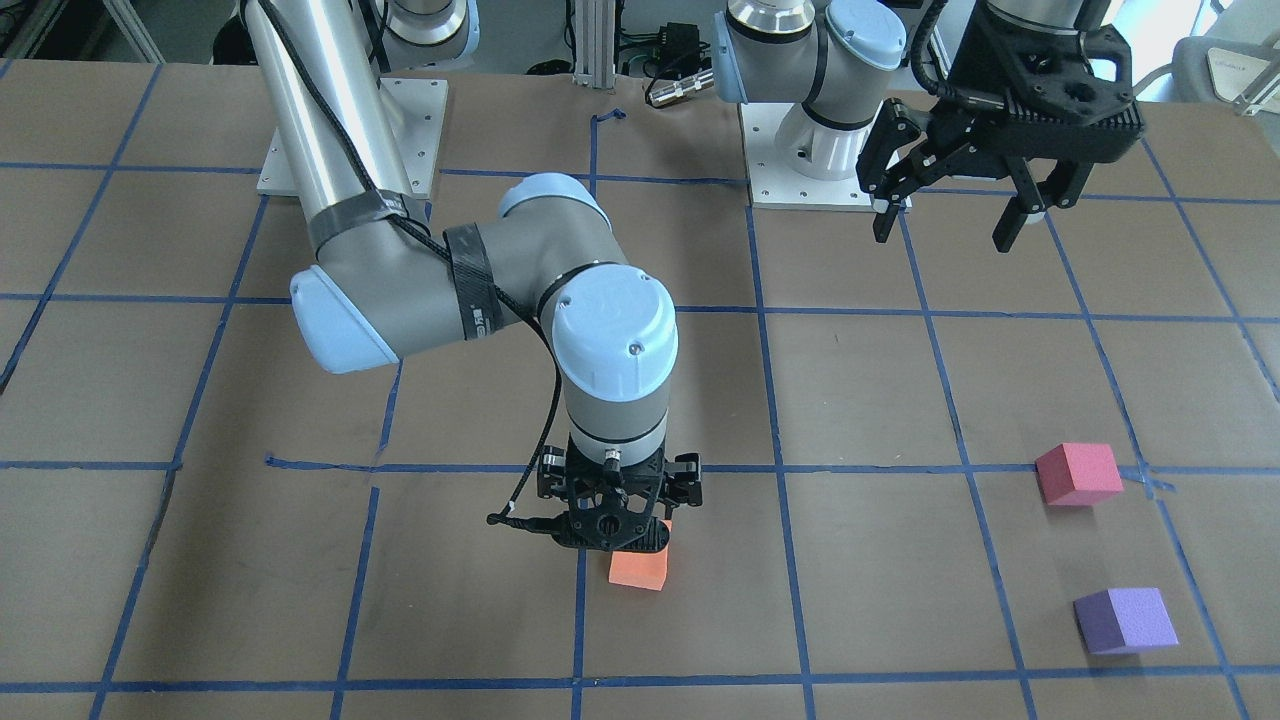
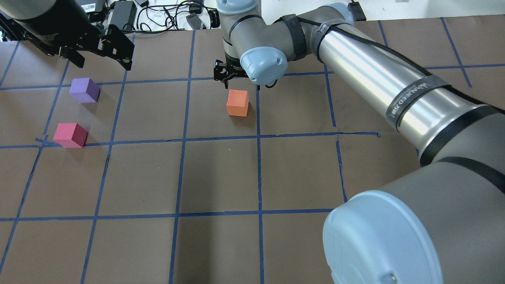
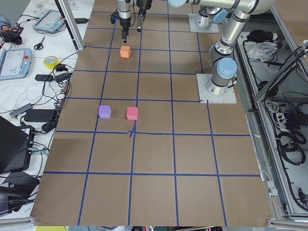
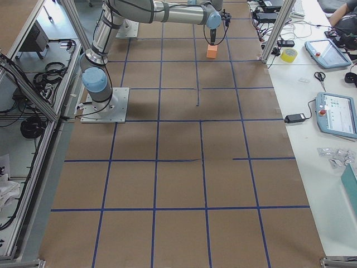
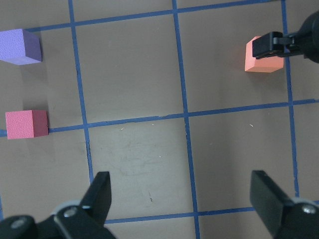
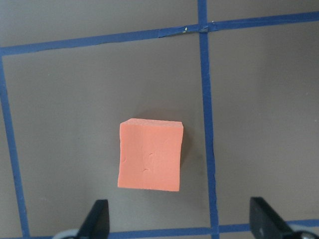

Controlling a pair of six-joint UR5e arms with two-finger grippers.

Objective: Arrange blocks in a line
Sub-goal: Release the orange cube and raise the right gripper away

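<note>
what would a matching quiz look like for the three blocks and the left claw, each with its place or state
Things:
1. orange block
2. pink block
3. purple block
4. left claw

Places or states:
a. open, raised above the table, holding nothing
b. just below the open right claw
c. beside a tape crossing, on the robot's left
d. on the robot's left, farthest from its base

Pairs: 1-b, 2-c, 3-d, 4-a

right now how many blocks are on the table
3: orange block by the right gripper; pink block and purple block next to each other, apart, near the left gripper. None seems hidden.
</note>
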